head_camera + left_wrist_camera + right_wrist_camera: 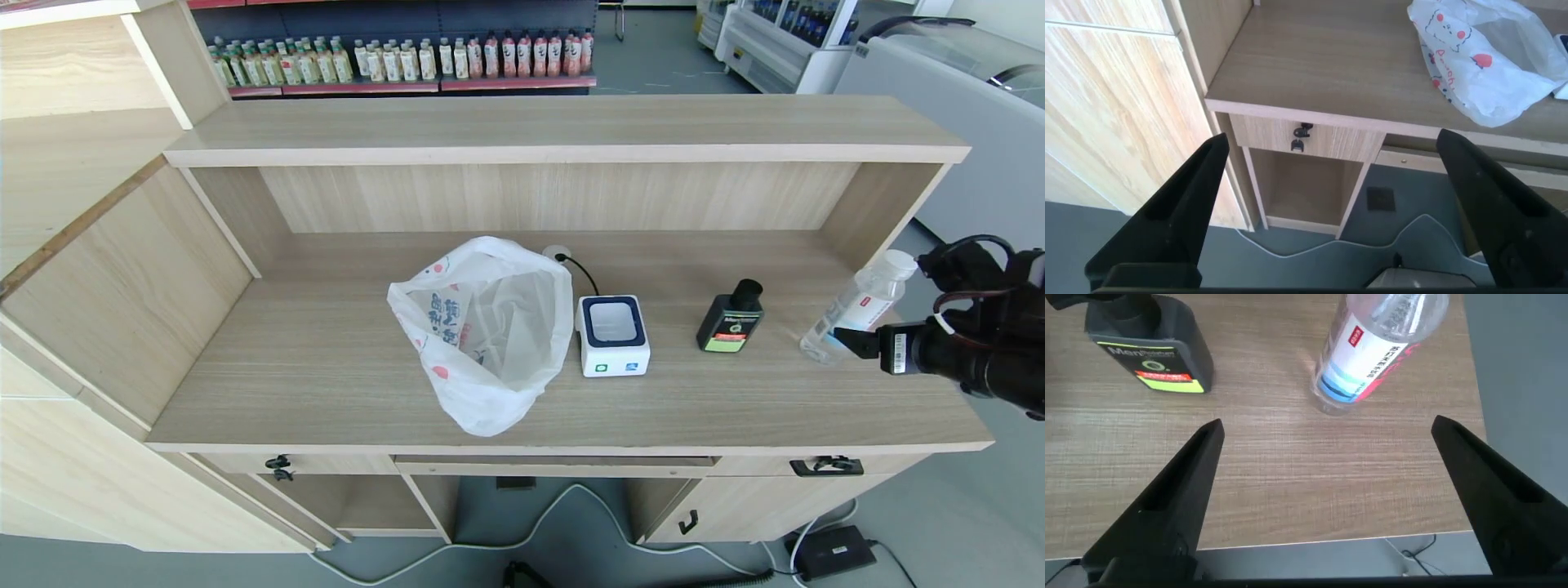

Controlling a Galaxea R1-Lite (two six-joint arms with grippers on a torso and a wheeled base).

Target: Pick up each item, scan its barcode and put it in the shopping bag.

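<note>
A wooden counter (pixel 1315 49) seen from above and in front. In the foreground, the left gripper (pixel 1331 216) hangs over the grey floor (pixel 1143 245) with its two dark fingers (pixel 1176 216) spread wide apart, holding nothing. Mid-frame between them is a drawer front (pixel 1339 139) under the counter's edge, with a small black key (pixel 1302 137) in its lock. Below the drawer is an open cubby (pixel 1306 188). A white cable (pixel 1315 247) snakes across the floor in front of it. Far back in one corner of the frame, a white plastic shopping bag (pixel 1490 65) with red cartoon print lies crumpled on the countertop, close to its front edge. Light wood panelling (pixel 1110 122) fills the opposite side.
</note>
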